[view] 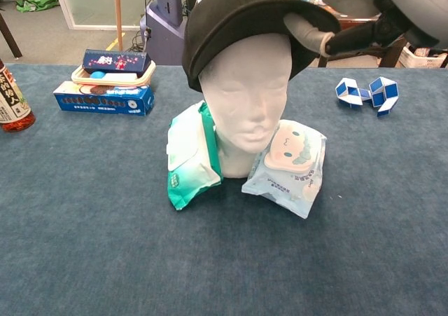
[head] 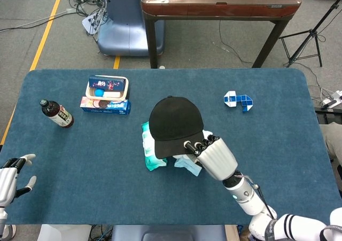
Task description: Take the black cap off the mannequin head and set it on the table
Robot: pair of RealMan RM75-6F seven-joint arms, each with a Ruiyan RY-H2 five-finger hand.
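Observation:
The black cap (head: pixel 175 125) (view: pixel 241 18) sits tilted back on the white mannequin head (view: pixel 250 95), its brim raised off the forehead. My right hand (head: pixel 214 155) (view: pixel 350 15) grips the brim, thumb under it and fingers on top. The mannequin head stands upright at the table's middle, mostly hidden beneath the cap in the head view. My left hand (head: pixel 9 179) hovers above the table's front left corner, fingers apart, holding nothing.
A green wipes pack (view: pixel 187 155) and a pale blue wipes pack (view: pixel 287 167) lean against the mannequin's base. A stacked box set (head: pixel 106 94) and a bottle (head: pixel 56 113) stand at the left. A blue-white twist toy (head: pixel 238 100) lies at the right.

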